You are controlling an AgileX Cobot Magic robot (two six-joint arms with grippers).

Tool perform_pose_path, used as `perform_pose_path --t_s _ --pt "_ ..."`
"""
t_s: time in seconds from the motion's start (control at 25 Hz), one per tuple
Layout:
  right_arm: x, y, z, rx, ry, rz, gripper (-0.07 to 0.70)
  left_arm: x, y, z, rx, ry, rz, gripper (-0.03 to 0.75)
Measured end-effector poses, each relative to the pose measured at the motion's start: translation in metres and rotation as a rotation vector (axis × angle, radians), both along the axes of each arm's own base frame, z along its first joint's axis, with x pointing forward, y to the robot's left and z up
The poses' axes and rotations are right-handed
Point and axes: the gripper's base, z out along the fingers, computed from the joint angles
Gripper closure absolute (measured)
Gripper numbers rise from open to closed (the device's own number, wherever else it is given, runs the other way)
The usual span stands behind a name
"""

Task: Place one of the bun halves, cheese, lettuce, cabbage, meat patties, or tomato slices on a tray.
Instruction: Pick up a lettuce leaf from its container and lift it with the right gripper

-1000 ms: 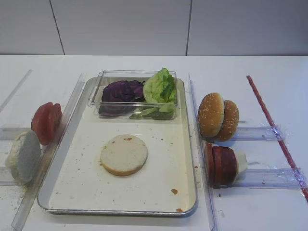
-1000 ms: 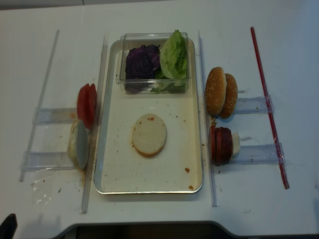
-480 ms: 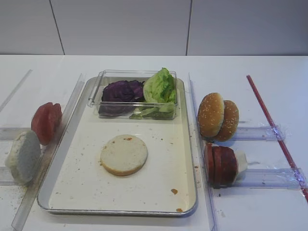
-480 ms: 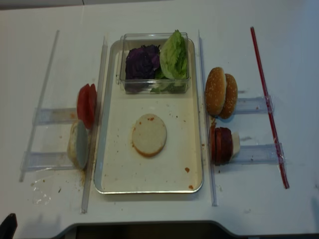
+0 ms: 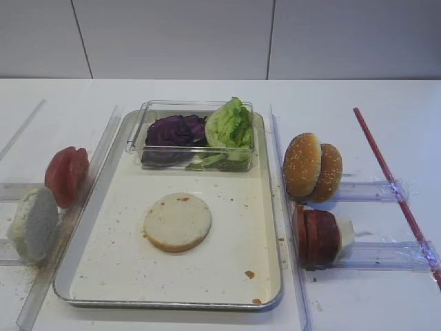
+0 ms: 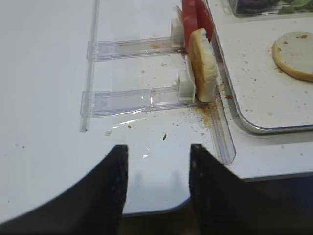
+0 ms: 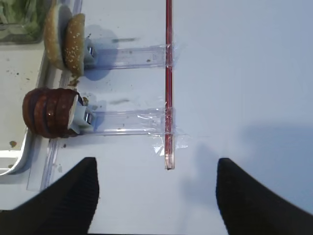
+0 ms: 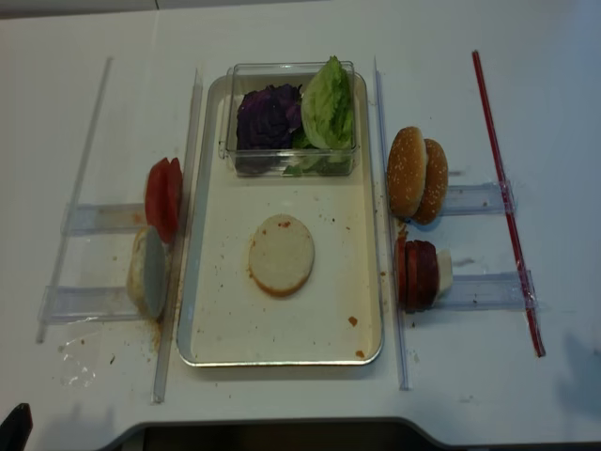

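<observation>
A pale bun half [image 5: 178,221] lies flat in the middle of the metal tray [image 5: 124,270]. At the tray's far end a clear box holds purple cabbage [image 5: 175,129] and lettuce [image 5: 229,124]. Left of the tray, tomato slices [image 5: 66,175] and another bun half [image 5: 32,224] stand on edge. On the right are sesame bun halves [image 5: 312,167] and meat patties [image 5: 316,237]. No cheese shows. My right gripper [image 7: 156,162] hangs open and empty over bare table, right of the patties [image 7: 49,112]. My left gripper [image 6: 159,149] is open and empty at the table's front edge, near the standing bun half [image 6: 203,63].
Clear plastic rails [image 5: 286,207] run along both long sides of the tray, with clear slotted holders [image 7: 129,121] behind each food stack. A red strip [image 7: 168,83] is taped to the table on the far right. Crumbs dot the tray and the table.
</observation>
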Motion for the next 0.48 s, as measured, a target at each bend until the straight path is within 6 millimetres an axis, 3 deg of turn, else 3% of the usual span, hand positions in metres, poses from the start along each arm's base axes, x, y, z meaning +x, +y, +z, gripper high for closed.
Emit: perform_pose_path --t_s 0.48 --pt "0.081 -0.002 0.062 -0.007 0.14 0.021 0.112 0.0 0.0 0.0 0.0 0.0 0.0 0.428"
